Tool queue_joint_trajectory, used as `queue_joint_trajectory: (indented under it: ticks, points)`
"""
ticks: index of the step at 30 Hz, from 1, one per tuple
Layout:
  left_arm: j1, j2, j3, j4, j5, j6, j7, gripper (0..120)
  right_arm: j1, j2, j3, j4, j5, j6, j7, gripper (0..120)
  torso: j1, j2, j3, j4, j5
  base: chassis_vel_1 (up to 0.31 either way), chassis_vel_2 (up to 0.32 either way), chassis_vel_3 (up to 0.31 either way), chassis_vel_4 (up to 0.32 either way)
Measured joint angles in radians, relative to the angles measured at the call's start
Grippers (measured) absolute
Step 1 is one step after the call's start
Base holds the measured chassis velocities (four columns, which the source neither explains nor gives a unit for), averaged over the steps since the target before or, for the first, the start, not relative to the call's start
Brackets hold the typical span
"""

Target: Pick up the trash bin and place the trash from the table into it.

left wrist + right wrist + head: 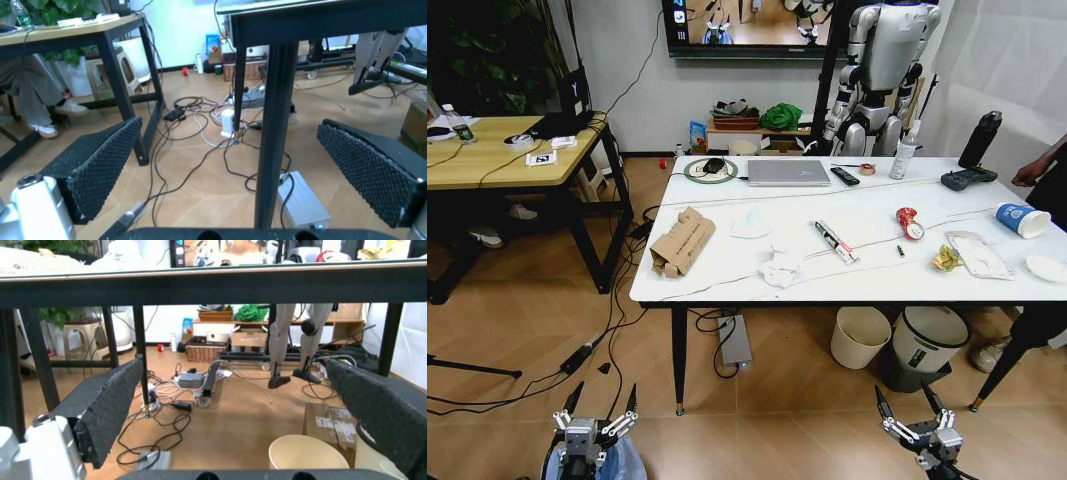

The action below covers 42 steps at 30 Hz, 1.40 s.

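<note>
- Your light-blue, crinkly plastic-lined trash bin [617, 462] sits at the bottom left of the head view, on the floor right under your left end effector [594, 412].
- That left end effector hangs above the bin with its fingers spread wide, gripping nothing; the left wrist view shows both ribbed black pads [100, 167] well apart, a black bench leg [275, 125] between them farther off.
- Your right end effector [915, 405] is low at the bottom right, fingers open and empty, over bare wooden floor.
- Up on the white marble-look bench [727, 270] the trash waits: torn brown cardboard box [682, 241] near the left end, crumpled white tissue [780, 268] near the front edge, crushed red can [908, 222], yellow wrapper [946, 259] touching a clear plastic package [979, 255], blue paper cup [1022, 219] on its side, white disc [1046, 267] at the far right.
- Under the bench, a cream open bin [860, 336] stands just beside a grey-and-black round bin [925, 345].
- A silver laptop [788, 172] lies closed at the back of the bench.
</note>
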Motion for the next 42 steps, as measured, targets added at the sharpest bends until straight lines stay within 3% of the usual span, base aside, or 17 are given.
queue_joint_trajectory:
  ticks: [21,42]
  points:
    - [-0.006,-0.004,0.007,0.009,0.003,0.01,0.001,100,0.002,0.0,0.004,0.001,-0.001,-0.003,0.001,100,-0.003,-0.007,-0.004,0.0,0.0,0.0,0.0,0.0,0.0]
    - [-0.016,-0.002,0.017,0.013,0.007,0.02,-0.001,100,0.003,0.002,0.015,0.009,0.002,-0.005,0.003,100,-0.058,-0.132,-0.074,0.0,0.0,0.0,0.0,0.0,0.0]
